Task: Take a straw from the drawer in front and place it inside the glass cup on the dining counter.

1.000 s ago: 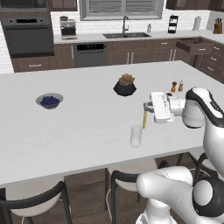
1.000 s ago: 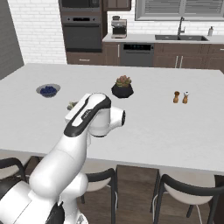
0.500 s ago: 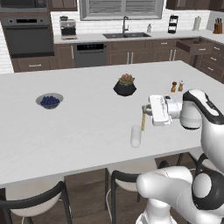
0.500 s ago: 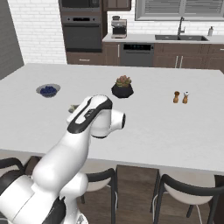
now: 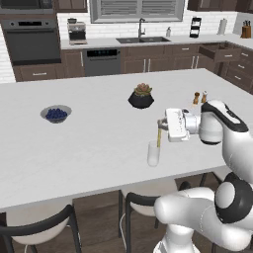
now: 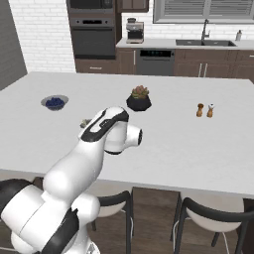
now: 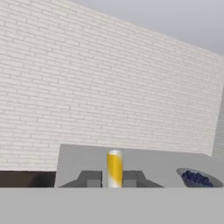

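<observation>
Pale yellow, the straw (image 5: 159,137) is held upright in the jaws of the gripper (image 5: 161,123), which are clenched on its upper part; in the hand view the straw (image 7: 114,169) is seen standing between the two dark fingertips (image 7: 89,178). Compared with a second ago, the arm has been drawn a little lower and nearer the glass cup (image 5: 153,153), so that the straw's lower end is now placed right at the rim, seemingly just beside the mouth. It is judged that insertion is not yet under way and that the straw must still be raised and moved left over the mouth before the descent and release.

The glass cup is stood on the white desk (image 5: 99,143), near its front edge, well apart from the black plant pot (image 5: 141,99) and the bowl of blueberries (image 5: 56,113). The drawer (image 5: 219,52) is left open at the far right.

Whether the straw tip is truly clear of the glass cannot be told, since the glass is clear and the overlap is small. In the right base view the gripper is largely hidden behind the arm's own elbow.
</observation>
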